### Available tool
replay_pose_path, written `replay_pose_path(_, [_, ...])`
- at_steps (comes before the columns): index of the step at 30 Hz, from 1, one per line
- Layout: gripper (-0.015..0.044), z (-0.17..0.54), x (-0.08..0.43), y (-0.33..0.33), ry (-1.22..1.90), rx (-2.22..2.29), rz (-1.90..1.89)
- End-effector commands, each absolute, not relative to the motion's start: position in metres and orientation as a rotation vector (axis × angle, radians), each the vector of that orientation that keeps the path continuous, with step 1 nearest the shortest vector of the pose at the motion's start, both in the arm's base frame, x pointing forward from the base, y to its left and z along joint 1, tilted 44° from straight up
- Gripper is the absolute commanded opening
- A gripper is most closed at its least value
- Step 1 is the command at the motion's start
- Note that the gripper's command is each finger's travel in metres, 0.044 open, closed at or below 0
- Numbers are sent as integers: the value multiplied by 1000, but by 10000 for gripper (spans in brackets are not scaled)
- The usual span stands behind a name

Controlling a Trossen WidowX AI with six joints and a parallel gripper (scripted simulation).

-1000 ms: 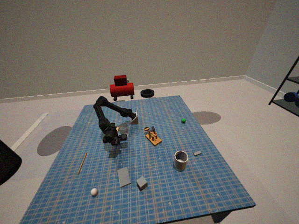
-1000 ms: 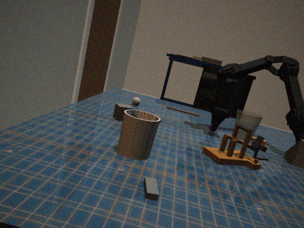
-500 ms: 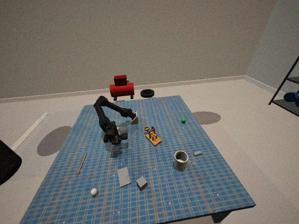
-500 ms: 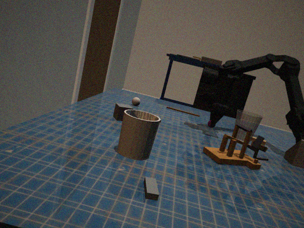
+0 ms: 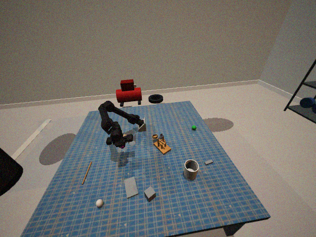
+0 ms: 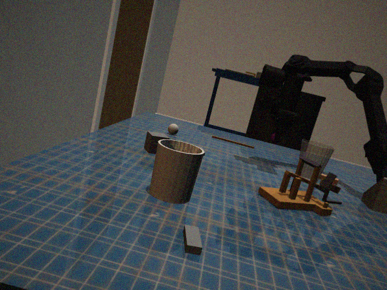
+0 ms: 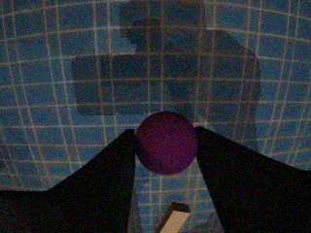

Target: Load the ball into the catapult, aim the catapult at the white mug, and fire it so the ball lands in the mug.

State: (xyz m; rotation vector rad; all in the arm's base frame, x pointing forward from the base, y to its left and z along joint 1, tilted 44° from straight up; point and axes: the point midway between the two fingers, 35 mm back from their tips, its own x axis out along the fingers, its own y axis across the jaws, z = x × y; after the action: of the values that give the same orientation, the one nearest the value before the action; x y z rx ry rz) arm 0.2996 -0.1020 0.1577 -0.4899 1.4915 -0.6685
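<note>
In the top view, from left to right, there are a thin stick (image 5: pixel 87 173) (image 6: pixel 233 142), a white ball (image 5: pixel 99 203) (image 6: pixel 173 128), a clear cup (image 5: pixel 133 139) (image 6: pixel 316 153) between claw and catapult (image 5: pixel 162 147) (image 6: pixel 293 199), then the mug (image 5: pixel 190 174) (image 6: pixel 176 176). The arm (image 5: pixel 104 119) (image 6: pixel 372 106) bends high, its claw (image 5: pixel 122 146) (image 6: pixel 273 135) (image 7: pixel 163 135) pointing down above the table (image 5: pixel 163 204) (image 6: pixel 124 237) (image 7: pixel 39 155), closed around the purple ball (image 5: pixel 122 146) (image 6: pixel 273 136) (image 7: pixel 166 144).
</note>
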Motion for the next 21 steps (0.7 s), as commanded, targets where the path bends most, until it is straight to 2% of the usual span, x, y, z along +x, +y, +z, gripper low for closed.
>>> replay_pose_path(1, [0, 170, 299, -91, 1499, -494, -678])
replay_pose_path(10, [0, 190, 295, -74, 1517, -506, -689])
replay_pose_path(21, [0, 133, 298, -22, 1643, -573, -575])
